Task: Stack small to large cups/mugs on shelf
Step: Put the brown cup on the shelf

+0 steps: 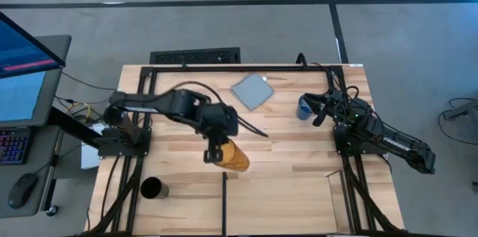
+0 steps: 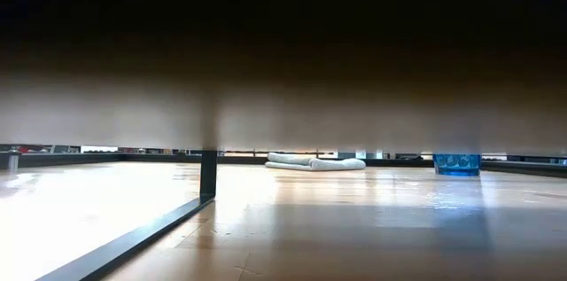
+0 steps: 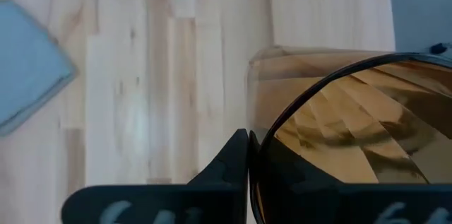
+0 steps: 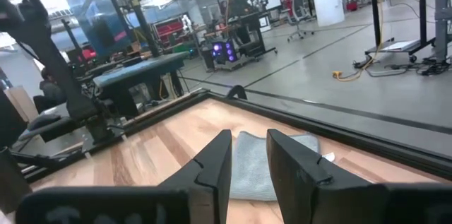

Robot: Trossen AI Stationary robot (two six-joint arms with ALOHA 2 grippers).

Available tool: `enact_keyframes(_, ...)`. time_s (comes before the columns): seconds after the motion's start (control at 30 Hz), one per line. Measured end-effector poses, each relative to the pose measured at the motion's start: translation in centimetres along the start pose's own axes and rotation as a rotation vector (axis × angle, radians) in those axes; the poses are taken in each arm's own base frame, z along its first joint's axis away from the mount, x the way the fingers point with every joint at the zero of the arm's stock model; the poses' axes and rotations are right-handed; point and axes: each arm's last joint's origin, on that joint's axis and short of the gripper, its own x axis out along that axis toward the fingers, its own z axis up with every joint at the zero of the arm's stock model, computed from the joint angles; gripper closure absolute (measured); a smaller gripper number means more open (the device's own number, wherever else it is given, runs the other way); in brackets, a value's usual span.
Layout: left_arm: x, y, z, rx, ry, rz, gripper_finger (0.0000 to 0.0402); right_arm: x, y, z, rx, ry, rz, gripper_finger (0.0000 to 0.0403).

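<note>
Here the left gripper — jaws clamped on the amber tumbler — holds it above the table.

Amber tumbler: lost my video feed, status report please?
Left gripper shut on amber tumbler, carrying it mid-table. Right gripper parked beside blue cup, fingers slightly apart, empty. Black cup stands near front-left. Divider bar just ahead of tumbler.

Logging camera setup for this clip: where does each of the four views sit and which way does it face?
High: overhead, straight down; both arms, left pincer holding amber tumbler.
Low: table height, looking across; no arm, blue cup.
Left wrist: down at planks; own finger against the tumbler.
Right wrist: across table into room; right pincer empty.
Shared: grey cloth in every view.
</note>
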Motion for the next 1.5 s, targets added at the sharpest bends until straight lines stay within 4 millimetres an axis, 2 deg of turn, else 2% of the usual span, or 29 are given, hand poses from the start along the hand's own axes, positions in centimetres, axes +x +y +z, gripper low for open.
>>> enact_keyframes(0.27,2.9,-4.1,2.8,0.123,0.009,-0.077,0.0401,0.0,0.0,0.0,0.0,0.0,0.0,0.029)
enact_keyframes(0.4,5.2,-5.6,2.3,0.143,0.081,-0.091,0.0401,0.0,0.0,0.0,0.0,0.002,0.0,0.029)
enact_keyframes(0.53,6.4,-7.0,1.8,0.125,0.135,-0.048,0.0401,0.0,0.0,-0.1,0.006,0.008,0.0,0.029)
enact_keyframes(0.67,6.5,-8.5,1.5,0.133,0.112,-0.045,0.0401,0.1,0.0,-0.1,0.042,0.019,-0.002,0.029)
enact_keyframes(0.9,6.4,-11.2,2.2,0.151,-0.049,-0.114,0.0401,0.2,0.0,-0.3,0.059,0.034,-0.007,0.029)
enact_keyframes(1.17,6.4,-10.7,2.4,0.152,-0.06,-0.083,0.0401,0.2,-0.1,-0.3,0.112,0.04,-0.01,0.029)
enact_keyframes(1.4,10.2,-10.4,2.4,0.157,0.047,-0.061,0.0401,0.3,-0.1,-0.4,0.108,0.045,-0.011,0.029)
enact_keyframes(1.5,10.6,-10.0,2.1,0.157,0.099,-0.045,0.0401,0.3,-0.1,-0.5,0.105,0.057,-0.015,0.029)
